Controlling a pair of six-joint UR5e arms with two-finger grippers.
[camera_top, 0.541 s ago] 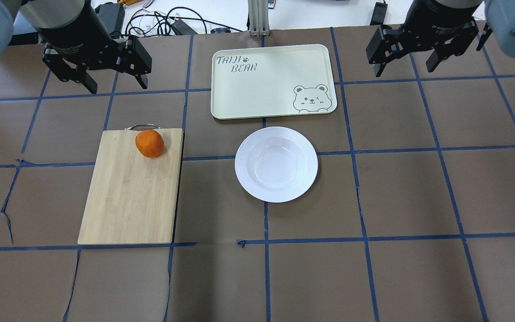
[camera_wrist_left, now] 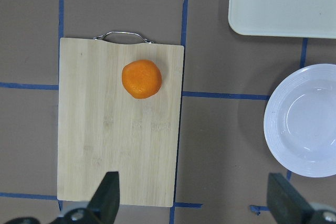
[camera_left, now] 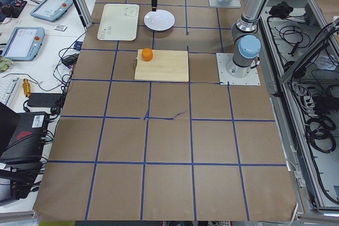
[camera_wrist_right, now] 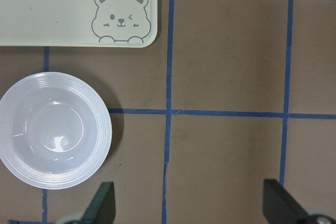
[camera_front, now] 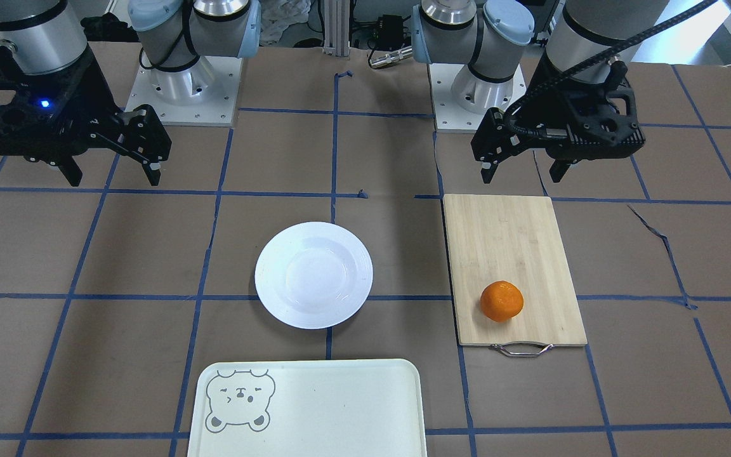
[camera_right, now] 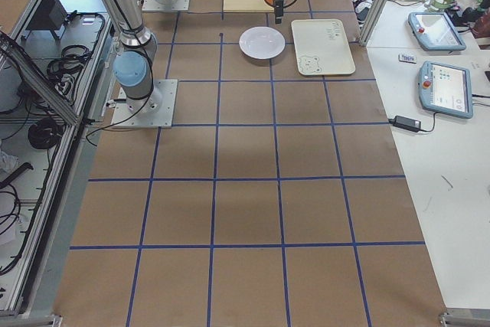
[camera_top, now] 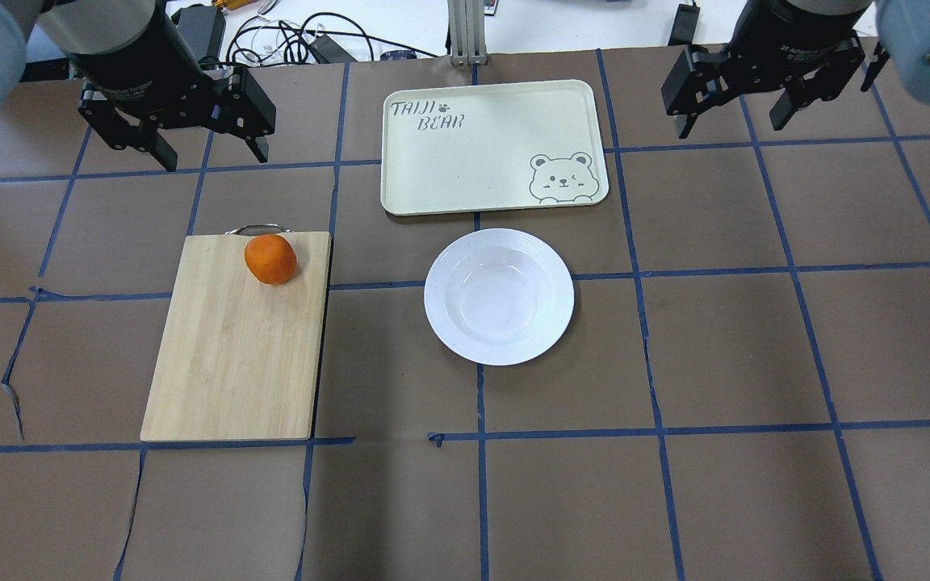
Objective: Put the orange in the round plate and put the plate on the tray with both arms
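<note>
step: orange pick, not begun. Nothing is held and the plate is bare.
orange point(camera_top: 270, 258): left of centre in the overhead view, on the board point(camera_top: 231, 363) at its handle end. Well apart from the plate.
plate point(camera_top: 499, 296): centre of the overhead view, on the table point(camera_top: 756, 347). It sits just below the tray and doesn't touch it.
tray point(camera_top: 481, 145): top centre, nothing on it, bear drawing in its lower-right corner.
left gripper point(camera_top: 211, 153): upper left of the overhead view, high above the board. Jaws wide apart, nothing between them.
right gripper point(camera_top: 731, 121): upper right. Jaws also wide apart, nothing between them, well off the plate.
arm choice: I take the orange with the left, since it's the nearer one.
align: in the left wrist view the orange point(camera_wrist_left: 141, 78) is up and left of centre, with the fingers point(camera_wrist_left: 107, 195) at the bottom edge. I centre it between them before going down.
grasp: straight down, jaws around the widest part, then a gentle close. It's a round fruit, so I expect it to roll or pop out if I'm off-centre.
risk: the wire handle point(camera_top: 255, 230) is just beside the orange, and the board's right edge is close too. I set the fingers down on bare board, clear of both.
release: low over the plate's well, so the orange doesn't roll over the rim.
right arm: I park it clear of the plate until the two-arm lift.
</note>
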